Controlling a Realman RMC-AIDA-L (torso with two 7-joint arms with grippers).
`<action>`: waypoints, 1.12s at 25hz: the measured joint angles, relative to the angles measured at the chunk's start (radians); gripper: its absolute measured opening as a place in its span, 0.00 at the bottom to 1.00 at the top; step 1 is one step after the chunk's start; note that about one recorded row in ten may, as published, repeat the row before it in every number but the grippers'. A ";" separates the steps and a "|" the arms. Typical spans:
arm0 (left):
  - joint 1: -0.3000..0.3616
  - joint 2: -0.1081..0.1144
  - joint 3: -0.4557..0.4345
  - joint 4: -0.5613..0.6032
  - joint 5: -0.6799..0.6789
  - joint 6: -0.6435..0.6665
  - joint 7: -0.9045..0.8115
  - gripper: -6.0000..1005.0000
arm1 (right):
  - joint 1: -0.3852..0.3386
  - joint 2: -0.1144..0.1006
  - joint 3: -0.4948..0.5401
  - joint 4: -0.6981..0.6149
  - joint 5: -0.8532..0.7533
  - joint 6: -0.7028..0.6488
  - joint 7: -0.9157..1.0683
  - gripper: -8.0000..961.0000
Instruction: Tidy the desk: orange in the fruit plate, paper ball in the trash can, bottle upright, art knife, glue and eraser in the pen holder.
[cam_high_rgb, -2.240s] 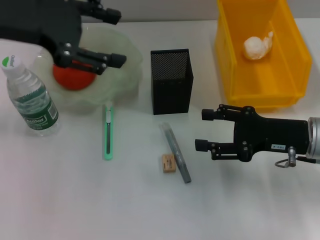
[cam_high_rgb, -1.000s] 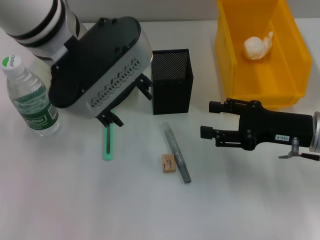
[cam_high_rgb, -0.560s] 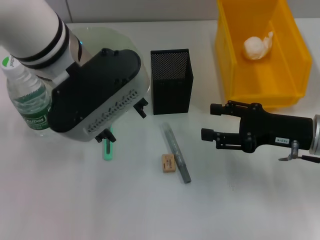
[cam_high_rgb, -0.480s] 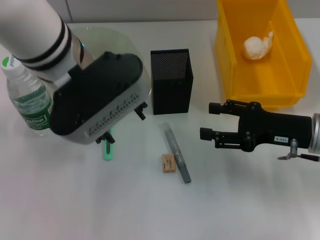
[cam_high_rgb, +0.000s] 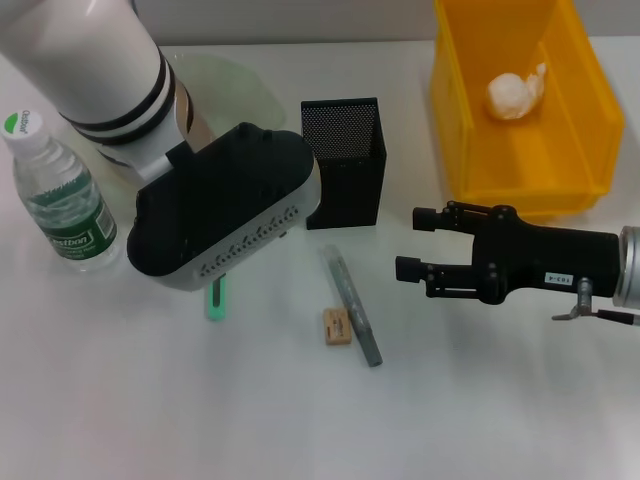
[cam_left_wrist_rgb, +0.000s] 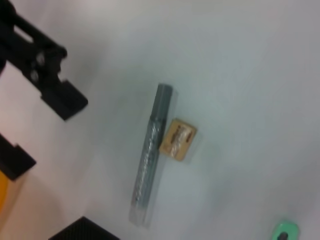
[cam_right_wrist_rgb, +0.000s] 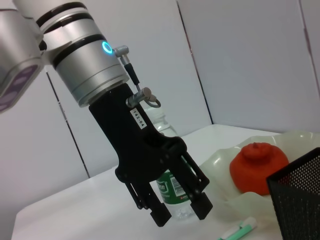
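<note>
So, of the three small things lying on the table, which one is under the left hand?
The green art knife. The left hand hangs open just above it, while the grey glue stick and the tan eraser lie apart, nearer the right hand.

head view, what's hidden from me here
Orange: hidden by the left arm's wrist; shows only in right wrist view
Art knife: only its end shows below that wrist
Left tool: fingers covered by its own housing, over the knife
Fruit plate: mostly covered
Right tool: in plain view, open
</note>
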 joint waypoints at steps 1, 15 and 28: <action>-0.001 0.000 0.000 -0.001 0.003 0.000 -0.005 0.71 | -0.002 0.000 0.002 0.003 0.001 -0.001 0.001 0.82; -0.003 0.000 0.033 -0.020 0.059 -0.010 0.012 0.70 | -0.007 0.006 0.015 0.025 0.007 -0.012 0.048 0.82; -0.110 0.000 0.071 -0.243 0.071 -0.098 0.028 0.68 | -0.008 0.003 0.031 0.050 0.007 0.001 0.059 0.82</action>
